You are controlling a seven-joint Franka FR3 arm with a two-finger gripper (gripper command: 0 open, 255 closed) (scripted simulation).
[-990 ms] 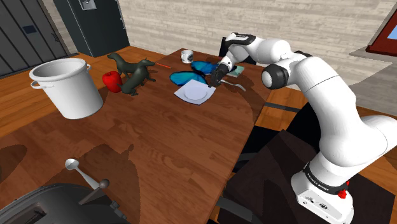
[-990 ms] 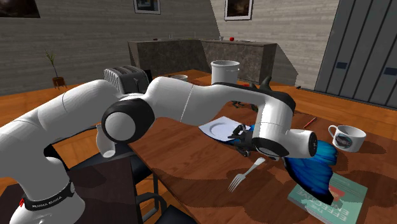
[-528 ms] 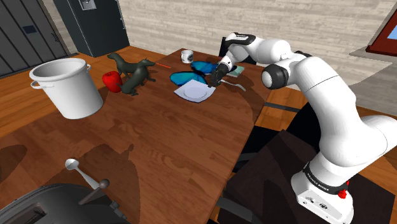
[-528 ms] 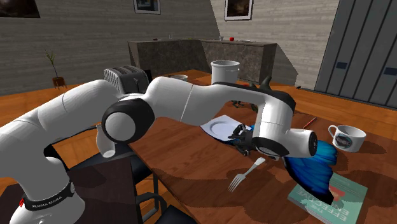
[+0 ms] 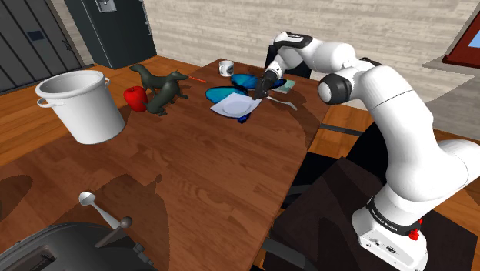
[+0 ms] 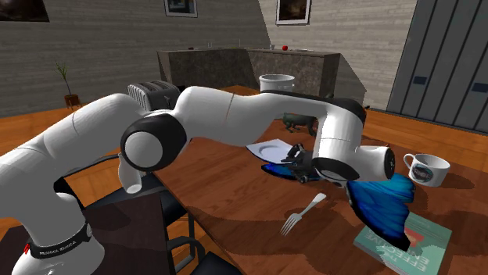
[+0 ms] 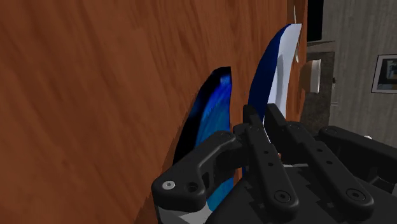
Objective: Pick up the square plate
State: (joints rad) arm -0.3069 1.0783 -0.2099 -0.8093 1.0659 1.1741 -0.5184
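The square plate (image 5: pixel 233 107), white on top and blue underneath, hangs tilted just above the wooden table (image 5: pixel 192 162). My black gripper (image 5: pixel 259 95) is shut on the plate's edge nearest the arm. In the second exterior view the plate (image 6: pixel 270 147) slopes up off the table, clasped by the gripper (image 6: pixel 299 162). The wrist view has the plate (image 7: pixel 280 57) edge-on between the fingers of the gripper (image 7: pixel 262 118). A blue dish (image 7: pixel 207 121) lies on the table right beside it.
Blue dishes (image 5: pixel 246 80) lie under and behind the plate. A fork (image 6: pixel 303 212), a book (image 6: pixel 407 238) and a mug (image 6: pixel 426 168) lie near the gripper. Further off stand a dark grey-green lizard-like figure (image 5: pixel 161 91), a red object (image 5: pixel 135 98) and a big white pot (image 5: pixel 81 104).
The gripper has closed the last bit on the plate's edge and risen. The plate has come off the table and tilted, moving up and slightly back.
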